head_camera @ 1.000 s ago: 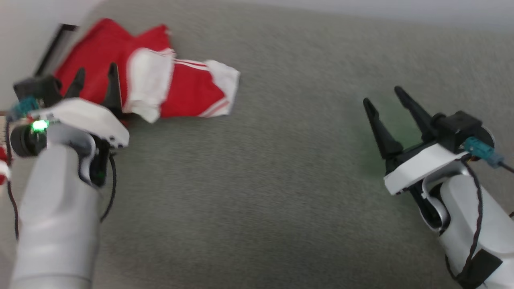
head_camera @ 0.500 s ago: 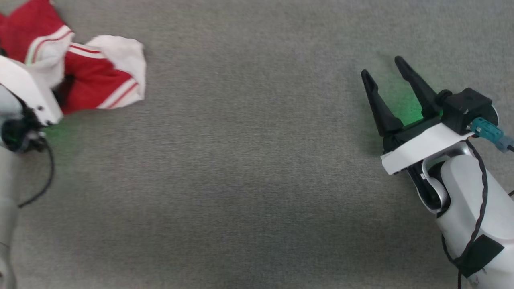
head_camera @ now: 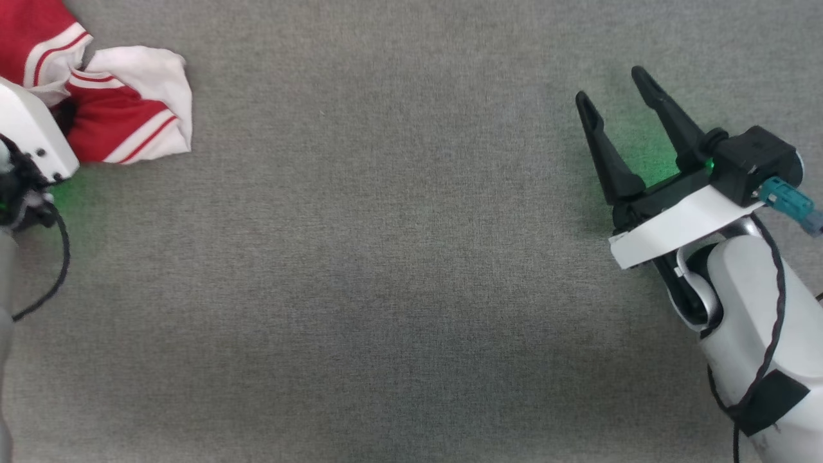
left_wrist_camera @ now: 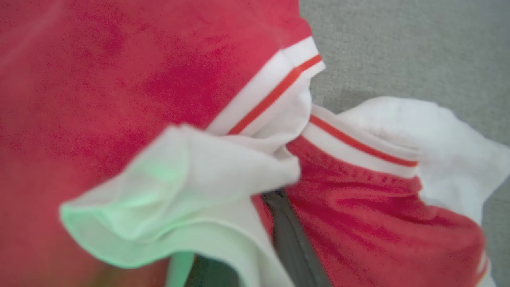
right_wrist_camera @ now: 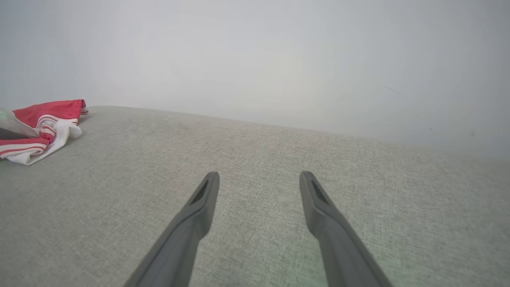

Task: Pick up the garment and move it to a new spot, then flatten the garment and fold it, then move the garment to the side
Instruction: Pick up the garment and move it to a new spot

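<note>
The garment, bright red with white sleeves and red-and-white striped trim, lies bunched at the far left of the grey cloth surface. It also shows at the left edge of the right wrist view. My left gripper is buried in it. One dark finger shows under a white fold, with cloth pinched against it. In the head view only the left wrist's white housing shows, pressed against the garment. My right gripper hovers open over bare surface at the right, far from the garment.
The grey fabric surface stretches wide between the two arms. A pale wall rises behind its far edge in the right wrist view. A black cable loops off the left wrist.
The head camera has swung, shifting the whole picture. The left gripper has closed into the garment, which is more bunched than before. The right gripper has stayed open and has moved sideways and a little lower.
</note>
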### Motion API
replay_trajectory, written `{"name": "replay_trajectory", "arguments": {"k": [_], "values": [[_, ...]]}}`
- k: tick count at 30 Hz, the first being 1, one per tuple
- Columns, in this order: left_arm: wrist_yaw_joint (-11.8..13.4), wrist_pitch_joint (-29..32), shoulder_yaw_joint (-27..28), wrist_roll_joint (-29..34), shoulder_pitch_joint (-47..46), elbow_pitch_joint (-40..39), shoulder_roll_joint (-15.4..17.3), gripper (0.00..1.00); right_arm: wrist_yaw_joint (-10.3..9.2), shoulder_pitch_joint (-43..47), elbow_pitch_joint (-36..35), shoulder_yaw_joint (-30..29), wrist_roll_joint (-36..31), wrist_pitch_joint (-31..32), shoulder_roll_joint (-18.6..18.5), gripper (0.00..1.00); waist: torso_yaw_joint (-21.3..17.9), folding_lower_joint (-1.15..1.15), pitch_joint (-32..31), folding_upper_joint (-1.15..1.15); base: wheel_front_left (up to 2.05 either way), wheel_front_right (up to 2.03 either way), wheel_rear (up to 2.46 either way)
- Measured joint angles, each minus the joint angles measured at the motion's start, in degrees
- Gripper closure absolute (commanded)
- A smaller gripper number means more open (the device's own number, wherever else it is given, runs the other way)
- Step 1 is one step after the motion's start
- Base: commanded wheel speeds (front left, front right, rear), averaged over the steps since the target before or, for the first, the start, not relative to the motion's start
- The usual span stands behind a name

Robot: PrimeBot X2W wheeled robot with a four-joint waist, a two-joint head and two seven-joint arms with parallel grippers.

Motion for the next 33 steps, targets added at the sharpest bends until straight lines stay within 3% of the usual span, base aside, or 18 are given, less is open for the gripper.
{"name": "replay_trajectory", "arguments": {"k": [7, 17, 25, 29, 33], "values": [[0.0, -7.4, -3.0, -0.7, 2.3, -0.5, -1.2, 1.0, 0.0, 2.3, 1.3, 0.1, -0.1, 0.0, 1.7, 0.0, 1.1, 0.0, -5.6, 0.0, 0.0, 0.0, 0.0], [0.0, -5.9, -11.1, -6.1, 2.0, -14.9, -1.3, 1.0, 0.0, 6.9, 2.4, -2.2, 1.0, 0.0, 4.9, 0.0, 0.4, 0.0, -13.8, 0.0, 0.0, 0.0, 0.0], [0.0, 0.5, -20.0, -11.6, 3.6, -30.2, -4.9, 1.0, 0.0, 9.7, 1.5, -5.0, 1.8, 0.0, 7.5, 0.0, -5.4, 0.0, -14.5, 0.0, 0.0, 0.0, 0.0], [0.0, 2.3, -27.3, -9.2, 3.5, -32.0, -8.5, 1.0, 0.0, 10.5, 0.6, -6.7, 2.5, 0.0, 9.6, 0.0, -10.3, 0.0, -13.5, 0.0, 0.0, 0.0, 0.0], [0.0, 2.6, -31.1, -8.6, 1.5, -29.6, -12.8, 1.0, 0.0, 10.5, 0.0, -7.7, 3.0, 0.0, 11.4, 0.0, -14.9, 0.0, -12.3, 0.0, 0.0, 0.0, 0.0]]}}
